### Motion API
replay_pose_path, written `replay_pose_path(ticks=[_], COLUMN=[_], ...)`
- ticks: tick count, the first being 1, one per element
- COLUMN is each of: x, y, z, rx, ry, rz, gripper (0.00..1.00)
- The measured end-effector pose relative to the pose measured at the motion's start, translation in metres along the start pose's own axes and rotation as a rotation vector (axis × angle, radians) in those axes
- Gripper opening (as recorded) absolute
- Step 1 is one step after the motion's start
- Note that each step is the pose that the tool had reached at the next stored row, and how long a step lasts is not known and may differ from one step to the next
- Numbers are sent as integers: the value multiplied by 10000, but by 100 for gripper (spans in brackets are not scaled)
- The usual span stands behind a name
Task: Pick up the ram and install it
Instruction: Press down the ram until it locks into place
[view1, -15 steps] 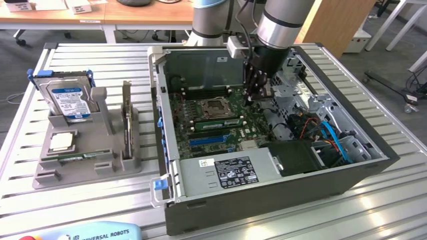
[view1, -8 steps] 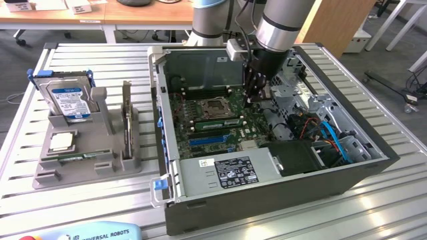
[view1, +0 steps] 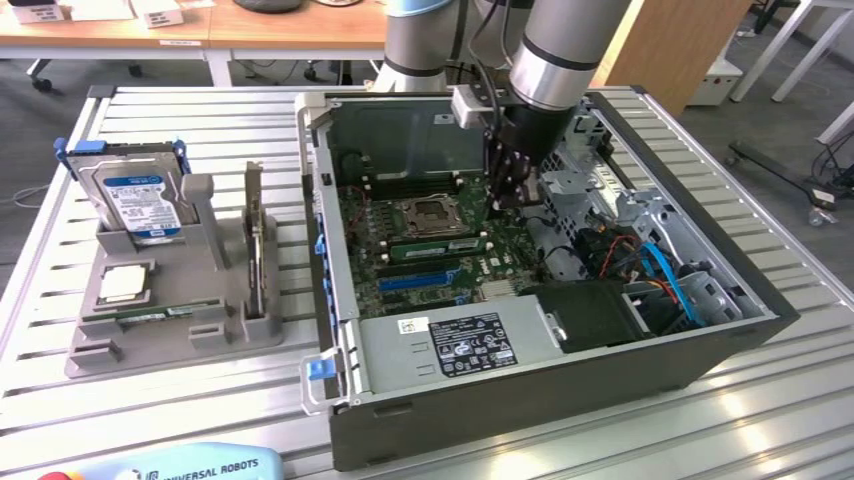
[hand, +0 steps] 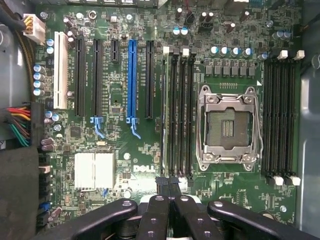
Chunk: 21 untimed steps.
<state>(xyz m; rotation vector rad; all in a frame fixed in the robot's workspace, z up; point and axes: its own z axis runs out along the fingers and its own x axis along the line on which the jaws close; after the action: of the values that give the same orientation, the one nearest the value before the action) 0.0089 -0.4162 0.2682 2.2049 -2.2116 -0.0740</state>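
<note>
Ram (view1: 437, 239) reads as pale green stick standing on edge in memory slot just beside CPU socket (view1: 430, 212), on blue slot (hand: 131, 80) side; judgement, not certain. Fingers (hand: 163, 186) pressed together, nothing pinched, tips over one end of that slot row, inside computer case (view1: 561, 400). Risks: push on one end only tilts stick, far clip fails to latch; closed tips slide off thin top edge, strike board or bare socket pins; off-line stick jams in slot.

Computer case (view1: 534, 405) on table (view1: 160, 425), parts stand (view1: 154, 348) (hard drive (view1: 134, 198) in it) at exterior view's left.
</note>
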Motion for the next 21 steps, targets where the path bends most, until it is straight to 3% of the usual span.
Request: replay_pose_path(ticks=[21], x=[3], y=[-6], z=[132], rx=[0], ry=[-1], rz=[0], gripper=[10])
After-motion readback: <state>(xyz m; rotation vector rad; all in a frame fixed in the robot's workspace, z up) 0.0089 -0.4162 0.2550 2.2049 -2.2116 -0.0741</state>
